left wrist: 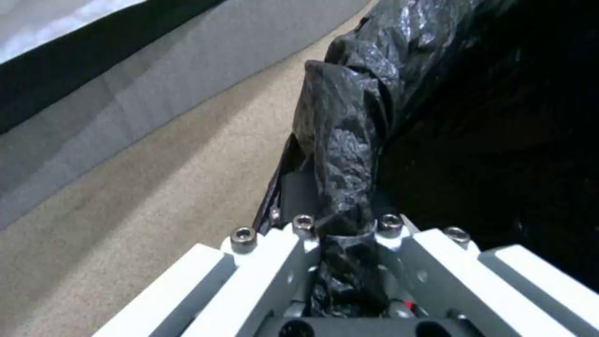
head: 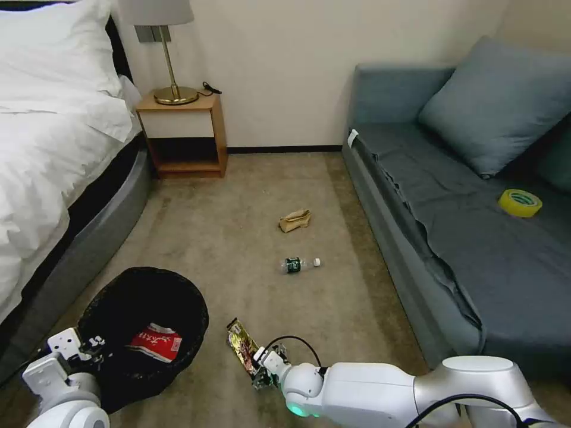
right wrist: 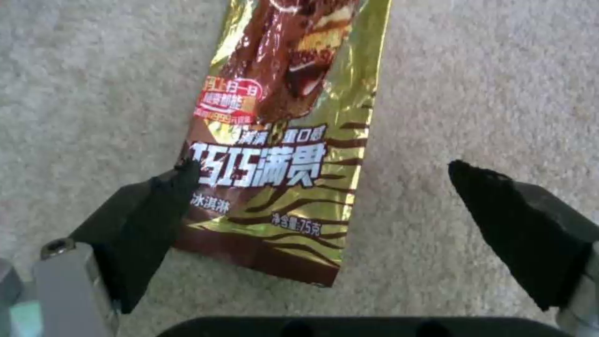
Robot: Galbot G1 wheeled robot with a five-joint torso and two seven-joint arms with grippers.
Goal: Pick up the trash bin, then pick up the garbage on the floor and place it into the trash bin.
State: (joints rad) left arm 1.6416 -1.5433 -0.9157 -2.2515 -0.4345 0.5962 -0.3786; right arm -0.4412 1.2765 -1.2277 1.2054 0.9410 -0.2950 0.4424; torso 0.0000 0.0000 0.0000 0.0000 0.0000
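Trash bin [head: 143, 321] is held at its rim by the left gripper [left wrist: 340, 234], jaws pinched on the black bag liner; red wrapper [head: 156, 342] is seen inside. Right gripper [right wrist: 325, 206] is lowered over the gold-brown wrapper [right wrist: 284, 140] on the carpet [head: 238, 238], fingers spread, one fingertip [right wrist: 175, 187] overlapping its edge. Bottle [head: 299, 264] and paper bag [head: 295, 220] are seen farther off on the carpet.

Your room looks evenly lit and soft, with only faint shadows on the carpet [head: 250, 238]. The black bag [left wrist: 349, 140] shines in spots. The gold wrapper [right wrist: 293, 140] glares a bit. Both close-up pictures look fuzzy, maybe out of focus.
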